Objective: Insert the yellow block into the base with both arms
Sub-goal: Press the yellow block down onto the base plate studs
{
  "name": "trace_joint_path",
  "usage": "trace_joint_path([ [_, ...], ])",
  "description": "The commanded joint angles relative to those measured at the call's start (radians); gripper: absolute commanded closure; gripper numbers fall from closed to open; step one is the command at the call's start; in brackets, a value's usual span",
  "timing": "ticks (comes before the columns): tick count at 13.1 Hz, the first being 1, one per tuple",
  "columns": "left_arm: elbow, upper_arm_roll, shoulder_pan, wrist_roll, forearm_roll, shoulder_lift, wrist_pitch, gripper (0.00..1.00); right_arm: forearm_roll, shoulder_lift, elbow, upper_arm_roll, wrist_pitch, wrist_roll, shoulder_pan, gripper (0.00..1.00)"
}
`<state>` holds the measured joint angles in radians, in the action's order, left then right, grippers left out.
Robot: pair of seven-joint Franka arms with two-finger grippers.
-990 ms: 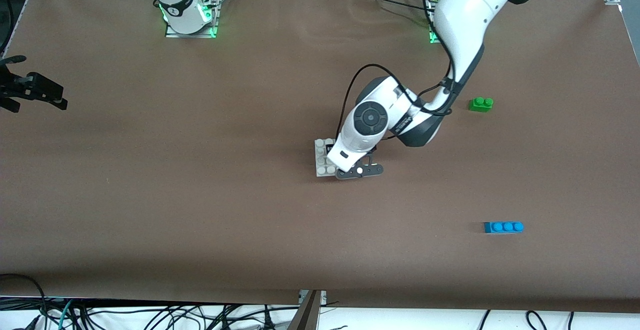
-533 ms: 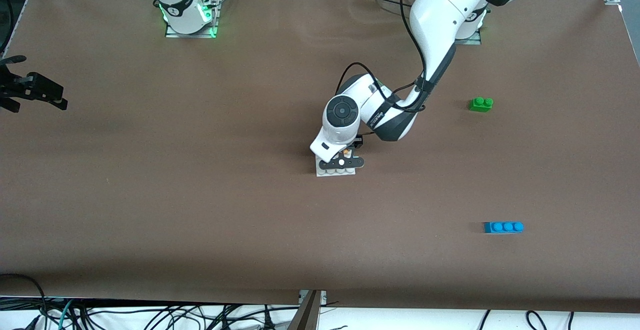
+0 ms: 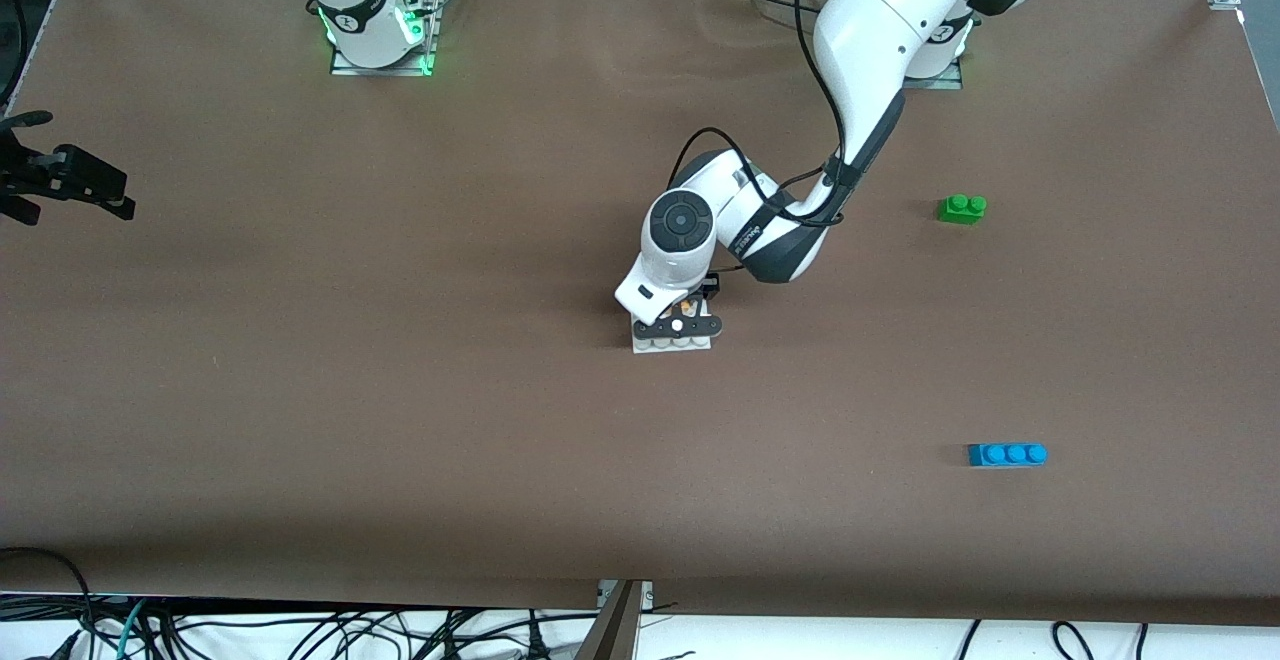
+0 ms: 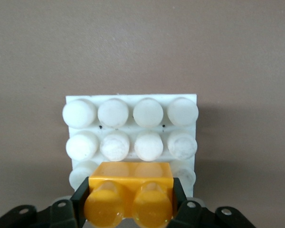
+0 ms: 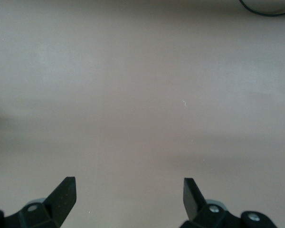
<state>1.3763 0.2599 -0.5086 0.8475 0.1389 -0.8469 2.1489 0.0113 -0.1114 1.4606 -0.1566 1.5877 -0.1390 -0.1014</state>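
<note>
The white base (image 3: pixel 672 344) lies mid-table, mostly hidden under the left arm's hand. My left gripper (image 3: pixel 680 321) is over it, shut on the yellow block (image 4: pixel 130 194). In the left wrist view the block sits between the two black fingers (image 4: pixel 80 202), low over the studs of the base (image 4: pixel 131 114) at the edge row closest to the gripper. I cannot tell whether the block touches the studs. My right gripper (image 5: pixel 129 192) is open and empty over bare table; in the front view it (image 3: pixel 60 183) waits at the right arm's end of the table.
A green two-stud brick (image 3: pixel 962 208) lies toward the left arm's end of the table. A blue three-stud brick (image 3: pixel 1007 454) lies nearer to the front camera than the green one. Cables hang below the table's front edge.
My left gripper has moved with the yellow block from beside the base's edge to over the base, then shifted very slightly. The right arm has not moved.
</note>
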Motion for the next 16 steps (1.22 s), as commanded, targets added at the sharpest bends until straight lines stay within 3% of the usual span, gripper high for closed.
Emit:
trace_joint_path([
  [1,-0.033,-0.008,-0.016,0.012,0.036,-0.018,-0.012,0.68,0.009,0.016,0.015,0.011,-0.005,-0.002,0.008,0.00],
  [13,-0.023,-0.013,-0.028,0.016,0.084,-0.024,-0.023,0.64,0.009,0.016,0.015,0.011,-0.005,-0.004,0.008,0.00],
  [14,-0.025,-0.013,-0.028,0.016,0.084,-0.029,-0.023,0.53,0.009,0.016,0.015,0.011,-0.005,-0.004,0.008,0.00],
  [15,-0.023,-0.011,-0.028,0.015,0.084,-0.030,-0.021,0.20,0.007,0.016,0.015,0.011,-0.005,-0.004,0.008,0.00],
  [16,-0.023,-0.011,-0.027,0.015,0.084,-0.027,-0.023,0.00,0.009,0.015,0.015,0.011,-0.005,-0.004,0.008,0.00],
])
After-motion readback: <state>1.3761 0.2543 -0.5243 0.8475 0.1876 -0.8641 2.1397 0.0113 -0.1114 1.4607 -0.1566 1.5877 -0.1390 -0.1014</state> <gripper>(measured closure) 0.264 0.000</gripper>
